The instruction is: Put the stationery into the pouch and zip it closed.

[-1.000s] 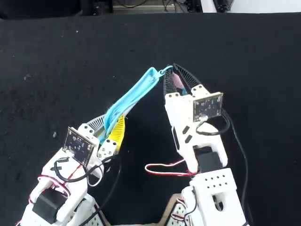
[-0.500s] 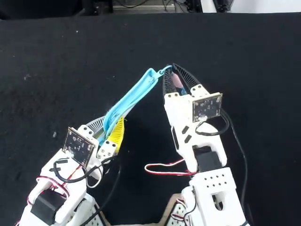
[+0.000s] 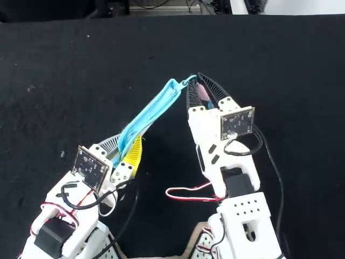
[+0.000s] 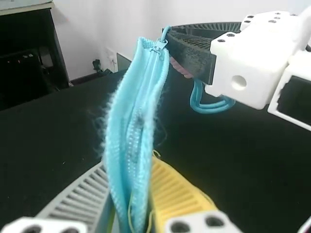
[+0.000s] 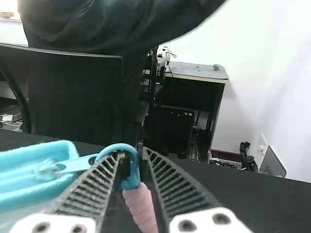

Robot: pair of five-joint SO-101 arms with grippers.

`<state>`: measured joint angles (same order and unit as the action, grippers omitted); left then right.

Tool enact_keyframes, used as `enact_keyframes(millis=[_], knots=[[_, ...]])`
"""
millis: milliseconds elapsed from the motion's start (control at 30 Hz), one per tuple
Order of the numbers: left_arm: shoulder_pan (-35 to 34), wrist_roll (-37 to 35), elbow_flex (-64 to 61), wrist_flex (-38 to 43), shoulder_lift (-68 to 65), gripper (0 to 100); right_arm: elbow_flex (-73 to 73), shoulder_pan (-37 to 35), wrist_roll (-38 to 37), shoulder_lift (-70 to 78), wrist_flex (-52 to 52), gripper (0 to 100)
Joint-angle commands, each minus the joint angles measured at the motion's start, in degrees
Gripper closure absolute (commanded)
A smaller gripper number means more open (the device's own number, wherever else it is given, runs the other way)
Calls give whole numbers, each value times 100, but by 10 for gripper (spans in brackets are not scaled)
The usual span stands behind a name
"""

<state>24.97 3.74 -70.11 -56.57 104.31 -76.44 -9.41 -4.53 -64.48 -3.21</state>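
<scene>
The fuzzy light-blue pouch [image 3: 150, 110] is hanging in the air over the middle of the black table [image 3: 64, 65]. In the high view it's stretching taut on a diagonal, one end down at 7 o'clock and the other up at 1 o'clock. The zip edge is facing up, and the two sides are lying pressed together along the stretch that's showing. The zipper slider [image 4: 158, 44] is sitting right at the 1 o'clock end, and a blue pull loop [image 5: 119, 150] is dangling off it.

The left gripper [image 3: 125, 154] is clenching the 7 o'clock end of the pouch, with the fabric getting squeezed between its yellow finger [image 4: 180, 194] and its grey finger [image 4: 77, 199]. The right gripper [image 3: 202, 89] is pointing toward 11 o'clock and pinching the pull loop between its two black ribbed fingers [image 5: 92, 182], just beside the pouch's 1 o'clock tip. A pink piece [image 5: 138, 206] is sitting between those fingers too, right behind the loop, and honestly I can't tell what it is.

Both arms' white bodies are sitting near the 6 o'clock edge of the table, the left one around 7 and the right one around 5.
</scene>
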Motion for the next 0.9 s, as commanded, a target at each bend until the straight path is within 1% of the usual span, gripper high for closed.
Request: enact_keyframes(millis=[0, 433, 567, 633, 767, 800, 867], knots=[[-22, -9, 259, -396, 0, 971, 40, 519, 26, 127, -105, 987], [-84, 0, 251, -360, 0, 971, 31, 422, 26, 127, -62, 987], [-84, 0, 251, -352, 0, 970, 92, 255, 0, 84, 316, 985], [-84, 0, 251, -352, 0, 970, 215, 70, -9, 75, 659, 951], [-84, 0, 251, -343, 0, 970, 470, -237, -9, 75, 1354, 825], [-84, 0, 251, -343, 0, 970, 514, -281, 0, 75, 1477, 809], [-84, 0, 251, -343, 0, 970, 567, -308, 26, 75, 1609, 811]])
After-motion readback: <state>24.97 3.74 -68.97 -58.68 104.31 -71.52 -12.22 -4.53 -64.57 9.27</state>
